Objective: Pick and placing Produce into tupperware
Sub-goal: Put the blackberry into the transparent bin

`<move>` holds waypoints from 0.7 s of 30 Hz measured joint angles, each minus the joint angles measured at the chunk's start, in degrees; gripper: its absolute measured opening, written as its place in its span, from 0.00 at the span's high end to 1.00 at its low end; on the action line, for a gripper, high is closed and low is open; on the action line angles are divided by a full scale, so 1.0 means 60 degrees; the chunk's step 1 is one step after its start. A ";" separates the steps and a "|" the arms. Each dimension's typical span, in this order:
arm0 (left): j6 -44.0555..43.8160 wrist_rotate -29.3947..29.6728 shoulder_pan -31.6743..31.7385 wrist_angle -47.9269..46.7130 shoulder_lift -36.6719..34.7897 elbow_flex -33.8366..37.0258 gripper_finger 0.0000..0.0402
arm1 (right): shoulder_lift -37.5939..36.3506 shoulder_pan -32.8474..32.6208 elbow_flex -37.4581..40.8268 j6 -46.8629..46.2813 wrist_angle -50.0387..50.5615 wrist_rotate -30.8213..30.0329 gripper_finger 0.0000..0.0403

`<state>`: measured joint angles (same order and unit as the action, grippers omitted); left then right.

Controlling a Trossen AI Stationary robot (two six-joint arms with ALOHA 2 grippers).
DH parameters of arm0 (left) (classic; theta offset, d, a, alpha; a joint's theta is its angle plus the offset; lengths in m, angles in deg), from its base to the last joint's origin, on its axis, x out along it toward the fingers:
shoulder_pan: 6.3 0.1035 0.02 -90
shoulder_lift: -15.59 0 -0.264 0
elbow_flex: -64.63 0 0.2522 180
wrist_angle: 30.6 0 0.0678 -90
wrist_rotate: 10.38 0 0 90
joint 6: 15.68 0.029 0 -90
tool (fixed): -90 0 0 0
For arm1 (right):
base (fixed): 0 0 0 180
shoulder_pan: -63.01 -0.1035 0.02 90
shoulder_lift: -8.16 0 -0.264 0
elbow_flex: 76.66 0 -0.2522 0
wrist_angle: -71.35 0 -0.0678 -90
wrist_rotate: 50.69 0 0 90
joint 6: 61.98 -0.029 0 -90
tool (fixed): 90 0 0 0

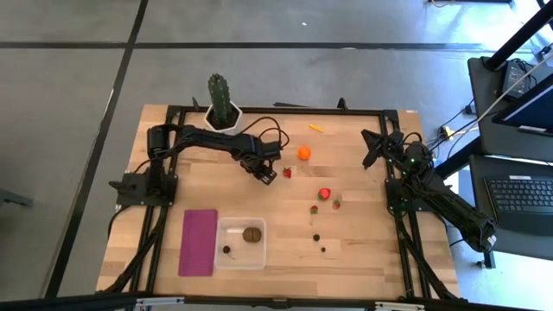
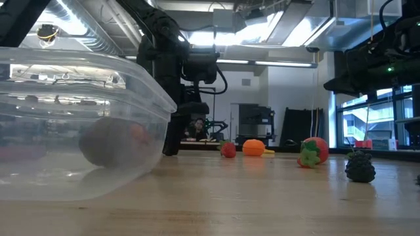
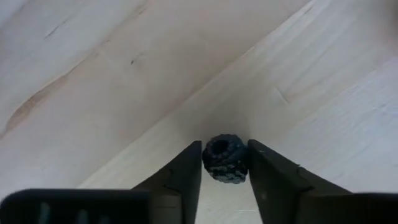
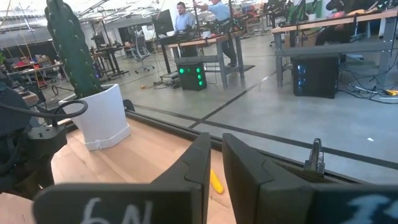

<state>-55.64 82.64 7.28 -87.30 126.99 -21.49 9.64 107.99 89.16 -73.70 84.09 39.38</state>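
My left gripper [image 1: 267, 175] stands near the table's middle, left of a small strawberry [image 1: 287, 172], and is shut on a tiny dark berry [image 3: 224, 158]. The clear tupperware [image 1: 241, 256] stands at the near edge and holds the brown kiwi [image 1: 252, 233] and a dark berry [image 1: 227, 250]. The orange ball [image 1: 304, 153], three more strawberries [image 1: 324, 193] and several dark berries [image 1: 316, 236] lie on the table. The thin yellow piece [image 1: 316, 128] lies near the far edge. My right gripper [image 4: 216, 163] waits at the far right, shut and empty. My left gripper pinches the dark berry by its two opposite sides [image 3: 207, 160] between its two fingers, at their free ends. The fingers come from above and point down. The berry sits just at the tabletop; I cannot tell whether it rests on the wood or is lifted clear.
A flat magenta rectangle [image 1: 199, 242] lies left of the tub. A tall green cactus in a white pot [image 1: 221, 104] stands at the far edge behind my left arm. People show in the room beyond the table in the right wrist view.
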 joint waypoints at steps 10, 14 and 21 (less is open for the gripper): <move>0.1195 -0.0703 0.0180 -0.0039 -0.0331 -0.0093 0.78 | 0.0000 -0.0002 0.0000 0.0002 0.0000 0.0000 0.89; 0.2034 -0.1392 0.0197 -0.0313 -0.1080 -0.0386 0.72 | 0.0000 0.0002 0.0000 0.0000 -0.0004 0.0000 0.89; 0.3352 -0.3090 -0.0076 -0.0835 -0.3029 -0.0790 0.80 | 0.0000 0.0002 0.0000 -0.0225 -0.0022 -0.0004 0.89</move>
<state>-35.53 64.10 6.82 -92.31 108.81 -26.23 9.64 108.00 89.16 -75.05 83.96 39.36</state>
